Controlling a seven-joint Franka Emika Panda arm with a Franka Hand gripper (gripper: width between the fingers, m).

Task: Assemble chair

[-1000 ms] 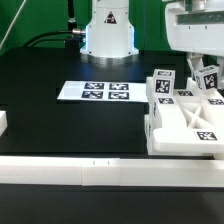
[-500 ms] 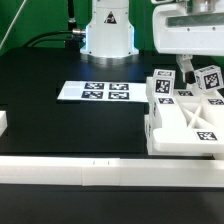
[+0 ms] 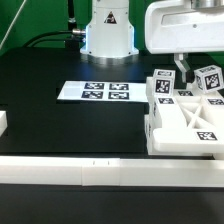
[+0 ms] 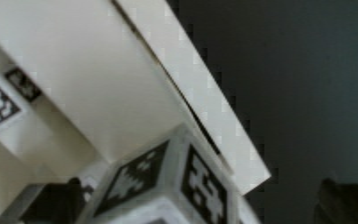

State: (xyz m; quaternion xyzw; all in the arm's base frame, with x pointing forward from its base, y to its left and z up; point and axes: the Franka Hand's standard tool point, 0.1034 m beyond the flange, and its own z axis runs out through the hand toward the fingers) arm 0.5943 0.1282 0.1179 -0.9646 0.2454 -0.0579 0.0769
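Nearest you, the white rail (image 3: 90, 171) edged the tabletop (image 3: 70, 125). Behind it the chair (image 3: 185, 115) sat at the exterior view's right. Your arm hung above it, jaws spread wide (holding nothing), gripper (image 3: 190, 71) beside a tagged post (image 3: 209, 78).

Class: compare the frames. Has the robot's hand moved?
Yes. The hand has turned, judged against the chair parts, which stayed put.
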